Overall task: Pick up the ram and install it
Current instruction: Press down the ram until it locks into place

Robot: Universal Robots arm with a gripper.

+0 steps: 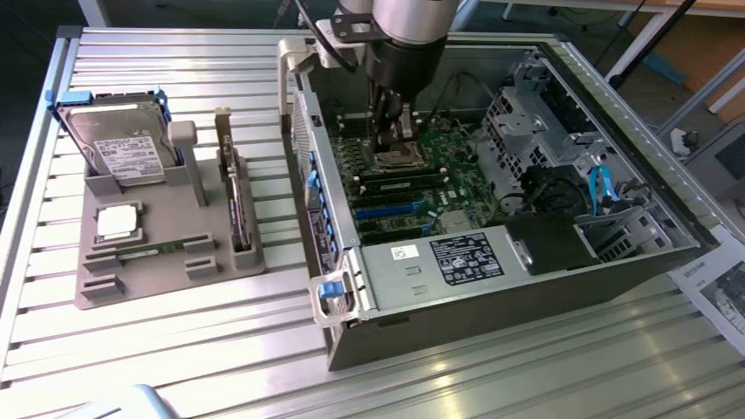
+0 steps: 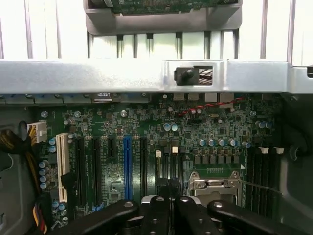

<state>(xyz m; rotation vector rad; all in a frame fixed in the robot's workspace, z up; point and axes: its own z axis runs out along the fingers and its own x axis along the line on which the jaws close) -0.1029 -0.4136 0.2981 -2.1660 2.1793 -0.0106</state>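
We log the gripper (image 2: pixel 171 203) clenched, fingers (image 2: pixel 157 213) pressed together above the motherboard (image 1: pixel 420 179) inside the open computer case (image 1: pixel 501 262), while a ram (image 1: pixel 146 251) stands on edge in the grey holder tray (image 1: pixel 152 279), far left of the case in the exterior view.

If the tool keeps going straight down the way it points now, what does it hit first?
Most likely the motherboard inside the open PC case: the tool, fingers shut, points down just by the CPU socket and slots. Exact contact point is unclear; depth is hard to judge.

Gripper (image 1: pixel 393 140) low inside the open computer case (image 1: pixel 652 262) — over the green motherboard (image 1: pixel 448 183) — fingers shut.
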